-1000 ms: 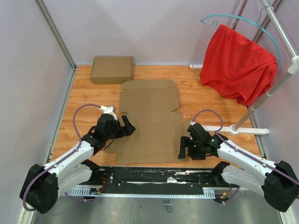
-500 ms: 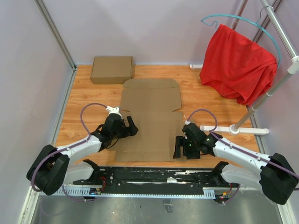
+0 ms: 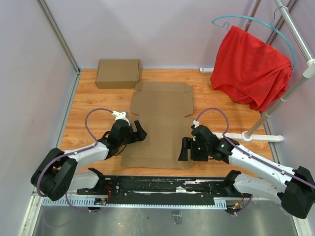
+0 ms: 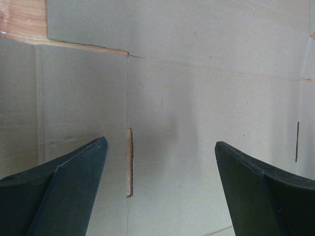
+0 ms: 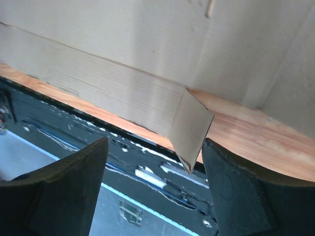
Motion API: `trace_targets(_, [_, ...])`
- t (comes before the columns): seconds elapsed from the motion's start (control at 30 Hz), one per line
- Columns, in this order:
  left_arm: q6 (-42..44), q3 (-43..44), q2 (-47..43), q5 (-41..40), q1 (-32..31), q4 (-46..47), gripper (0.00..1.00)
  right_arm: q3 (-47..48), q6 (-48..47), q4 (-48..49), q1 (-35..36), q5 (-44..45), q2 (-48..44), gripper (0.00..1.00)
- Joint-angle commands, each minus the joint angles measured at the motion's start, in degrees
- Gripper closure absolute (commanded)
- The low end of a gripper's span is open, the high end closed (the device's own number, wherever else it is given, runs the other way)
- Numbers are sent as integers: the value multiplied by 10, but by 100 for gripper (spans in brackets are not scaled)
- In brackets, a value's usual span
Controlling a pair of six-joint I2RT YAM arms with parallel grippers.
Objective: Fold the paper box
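The paper box (image 3: pixel 160 123) lies as a flat brown die-cut sheet in the middle of the wooden table. My left gripper (image 3: pixel 138 132) hovers open over the sheet's left part. In the left wrist view my left gripper (image 4: pixel 161 143) spans bare cardboard (image 4: pixel 197 88) beside a narrow slot (image 4: pixel 129 162). My right gripper (image 3: pixel 183 149) is at the sheet's near right corner. In the right wrist view my right gripper (image 5: pixel 153 145) is open. A small corner flap (image 5: pixel 194 128) stands up, its tip just inside the right finger (image 5: pixel 236 187).
A formed flat brown box (image 3: pixel 118 73) sits at the back left of the table. A red cloth (image 3: pixel 251 66) hangs on a hanger from a metal rack at the right, its foot bar (image 3: pixel 246 136) on the table. The black rail (image 3: pixel 162 184) runs along the near edge.
My right gripper moved left onto the sheet's near right corner. The sheet shifted slightly away and to the right. My left arm dropped lower and reached over the sheet's left part.
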Motion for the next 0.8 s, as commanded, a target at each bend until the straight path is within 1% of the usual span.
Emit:
trace_targets(0.0, [-15, -25, 8, 10, -11, -33, 1, 30, -2, 33, 7, 12, 18, 22])
trace_targets(0.23, [-16, -35, -2, 11, -11, -33, 1, 37, -2, 96, 30, -9, 101, 23])
trace_targets(0.37, [-19, -42, -1, 14, -12, -28, 1, 45, 1, 120, 55, -1, 147, 23])
trace_targets(0.47, [-22, -46, 0, 15, -13, -24, 1, 67, -2, 119, 81, 21, 184, 24])
trace_targets(0.57, [-23, -49, -1, 15, -13, -24, 1, 102, -4, 81, 101, 54, 221, 25])
trace_targets(0.77, [-26, -53, -20, 6, -14, -37, 1, 152, 12, -55, 126, 153, 262, 27])
